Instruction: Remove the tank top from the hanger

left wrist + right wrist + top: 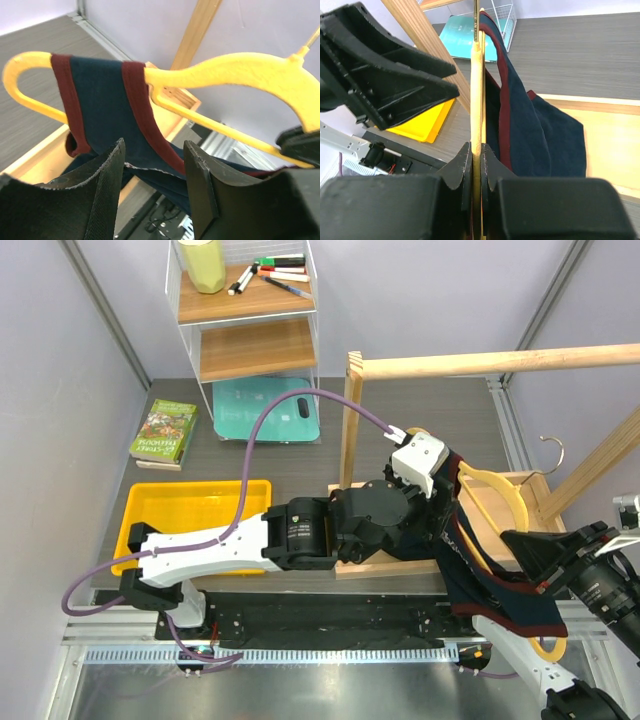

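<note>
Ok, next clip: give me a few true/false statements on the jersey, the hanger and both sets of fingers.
1. The right fingers are shut on the yellow hanger. True.
2. The basketball jersey is completely off the hanger. False: one red-trimmed strap loops over a hanger arm.
3. The left fingers are clamped on the wooden rail. False: they are open, facing the jersey strap.
4. A yellow tray lies on the table. True.
</note>
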